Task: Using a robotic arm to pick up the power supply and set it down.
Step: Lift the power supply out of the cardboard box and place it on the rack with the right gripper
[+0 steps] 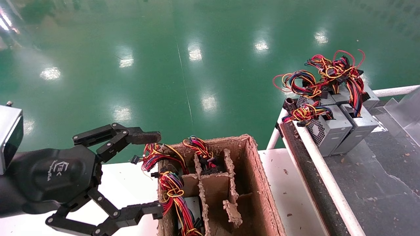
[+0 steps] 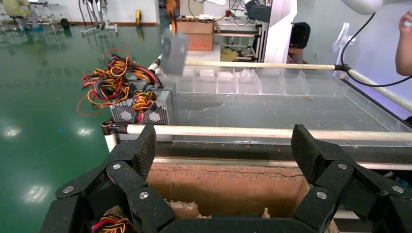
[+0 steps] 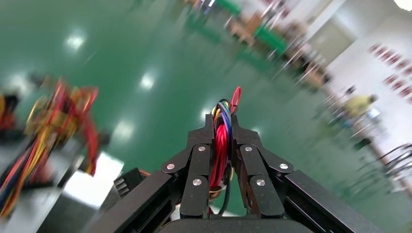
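Observation:
My right gripper is shut on the red, blue and yellow wire bundle of a power supply, up in the air over the green floor; its metal box is hidden in that view, and this gripper is out of the head view. A blurred grey box hangs beyond the conveyor in the left wrist view. My left gripper stands open and holds nothing, at the near left side of the cardboard box. Other power supplies lie on the conveyor.
The cardboard box has dividers and holds several wire bundles over a silver unit. A white rail edges the conveyor, with clear plastic bins beyond the belt. A white table carries the box. Green floor lies beyond.

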`<state>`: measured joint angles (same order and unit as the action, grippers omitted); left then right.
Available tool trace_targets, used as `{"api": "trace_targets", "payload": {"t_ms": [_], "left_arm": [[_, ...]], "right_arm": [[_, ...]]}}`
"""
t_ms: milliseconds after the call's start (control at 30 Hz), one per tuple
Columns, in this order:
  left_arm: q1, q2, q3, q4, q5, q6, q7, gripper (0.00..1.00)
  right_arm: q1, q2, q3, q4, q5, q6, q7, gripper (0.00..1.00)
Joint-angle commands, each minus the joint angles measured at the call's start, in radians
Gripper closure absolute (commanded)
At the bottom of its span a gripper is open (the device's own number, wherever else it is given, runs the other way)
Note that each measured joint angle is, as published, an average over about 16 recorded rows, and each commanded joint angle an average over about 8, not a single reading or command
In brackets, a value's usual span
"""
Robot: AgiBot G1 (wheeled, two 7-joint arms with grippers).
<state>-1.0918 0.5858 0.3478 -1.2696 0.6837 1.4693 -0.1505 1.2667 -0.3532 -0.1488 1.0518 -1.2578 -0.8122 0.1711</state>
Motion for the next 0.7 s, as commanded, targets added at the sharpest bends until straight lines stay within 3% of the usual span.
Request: {"api": "trace_targets", "payload": {"t_ms": [33,333,700], "left_arm": [[0.0,0.0,0.0,0.0,0.0,0.0,0.0,0.0],[0.0,0.0,0.0,0.0,0.0,0.0,0.0,0.0],[0.0,0.0,0.0,0.0,0.0,0.0,0.0,0.0]], "right_arm": [[-0.018,0.008,-0.01,-0.027,-0.003,-0.024,-0.003,1.0],[-0.116,0.0,-0.009,-0.026,0.055,-0.09,-0.052,1.0],[-0.115,-0.065,-0.036,0.025,0.028,-0.054,-0.051,1.0]]}}
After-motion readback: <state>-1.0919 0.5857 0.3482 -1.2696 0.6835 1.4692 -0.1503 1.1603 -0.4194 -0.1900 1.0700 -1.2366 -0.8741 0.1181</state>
